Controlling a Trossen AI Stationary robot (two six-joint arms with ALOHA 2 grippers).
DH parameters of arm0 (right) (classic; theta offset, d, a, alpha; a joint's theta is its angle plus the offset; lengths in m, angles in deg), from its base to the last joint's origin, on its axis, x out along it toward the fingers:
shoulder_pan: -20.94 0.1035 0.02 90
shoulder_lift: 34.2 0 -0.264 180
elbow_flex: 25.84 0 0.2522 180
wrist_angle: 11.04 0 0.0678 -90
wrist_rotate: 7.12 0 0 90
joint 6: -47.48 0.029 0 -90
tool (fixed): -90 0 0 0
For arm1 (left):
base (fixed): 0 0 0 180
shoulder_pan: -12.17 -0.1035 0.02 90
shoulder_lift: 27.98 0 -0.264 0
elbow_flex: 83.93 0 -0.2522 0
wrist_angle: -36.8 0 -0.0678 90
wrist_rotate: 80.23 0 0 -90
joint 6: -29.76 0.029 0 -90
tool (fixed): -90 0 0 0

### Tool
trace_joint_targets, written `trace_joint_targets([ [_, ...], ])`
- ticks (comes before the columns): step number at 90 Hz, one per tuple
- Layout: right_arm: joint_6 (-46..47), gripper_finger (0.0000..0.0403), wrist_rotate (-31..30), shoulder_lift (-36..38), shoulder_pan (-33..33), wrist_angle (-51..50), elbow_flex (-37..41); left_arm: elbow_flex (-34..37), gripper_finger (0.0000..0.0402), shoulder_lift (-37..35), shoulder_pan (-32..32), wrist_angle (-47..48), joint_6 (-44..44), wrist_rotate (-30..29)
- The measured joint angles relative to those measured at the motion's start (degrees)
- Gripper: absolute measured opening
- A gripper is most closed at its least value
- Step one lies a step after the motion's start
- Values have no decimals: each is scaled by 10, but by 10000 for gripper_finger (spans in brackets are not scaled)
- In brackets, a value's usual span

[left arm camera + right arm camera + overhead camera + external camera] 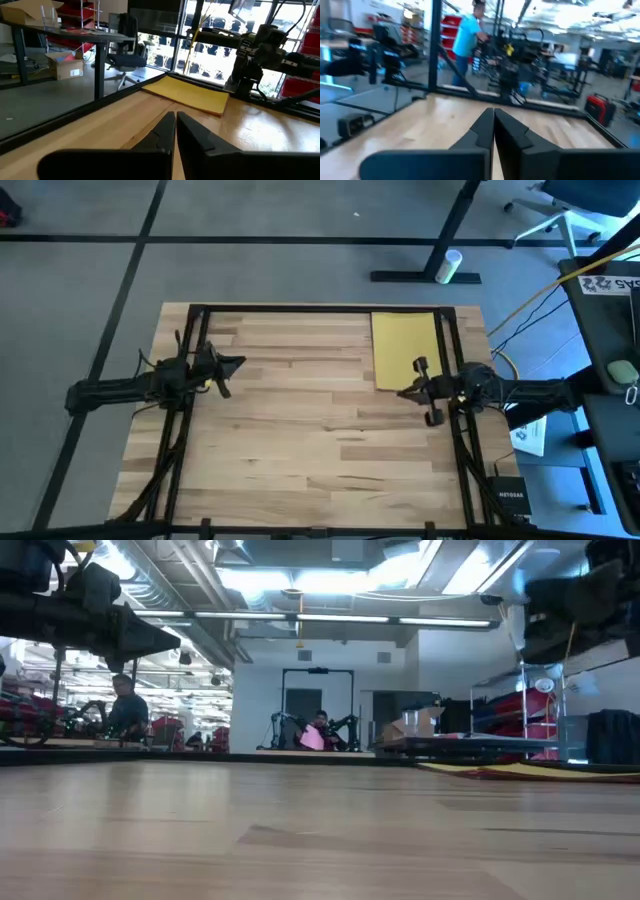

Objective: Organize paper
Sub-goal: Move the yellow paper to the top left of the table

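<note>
Pale butcher-block wood forms the table (300, 440), which is framed by a dark rail. At its left side, the left gripper (232, 363) is held above the wood, its fingers (160, 135) pressed together with nothing between them. Toward the far right corner, the paper (405, 345) is seen as a yellow-topped stack lying flat on the wood; a reddish edge shows beneath it in the low view. At the stack's near corner, the right gripper (408, 392) is raised, its fingers (485, 127) closed and empty.
</note>
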State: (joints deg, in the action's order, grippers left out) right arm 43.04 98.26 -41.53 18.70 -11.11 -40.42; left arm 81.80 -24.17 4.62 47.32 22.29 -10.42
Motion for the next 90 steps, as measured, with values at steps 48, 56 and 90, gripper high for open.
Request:
trace_joint_targets([
  [48, -7, 0, -67, 0, 0, -7, 0, 0, 0, 0, 0, 0, 0, 0],
  [56, -17, 0, -86, 0, 0, -1, 0, 0, 0, 0, 0, 0, -2, 0],
  [90, -70, 0, -244, 0, 0, 61, 0, 0, 0, 0, 0, -3, -39, -1],
])
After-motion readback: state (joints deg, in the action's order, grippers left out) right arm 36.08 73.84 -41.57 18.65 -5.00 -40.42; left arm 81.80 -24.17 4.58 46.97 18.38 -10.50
